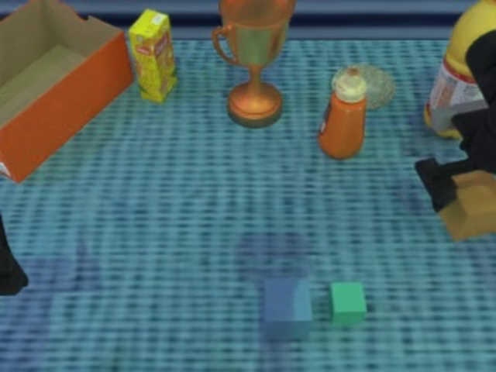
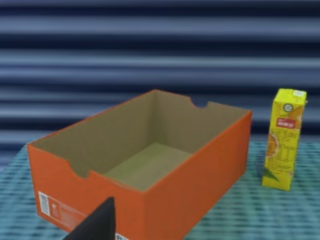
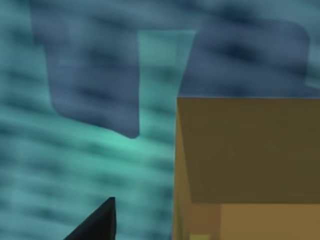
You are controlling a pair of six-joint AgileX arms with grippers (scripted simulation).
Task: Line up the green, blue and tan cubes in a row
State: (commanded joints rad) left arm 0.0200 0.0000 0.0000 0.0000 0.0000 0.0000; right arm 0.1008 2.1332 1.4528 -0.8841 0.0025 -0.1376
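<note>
Adjoining blue cube, smaller green cube

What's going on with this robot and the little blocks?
The right gripper is at the table's right edge open by the tan cube, which is still on the cloth. The blue cube and green cube already sit side by side near the front. The left arm waits at the left edge.
</note>
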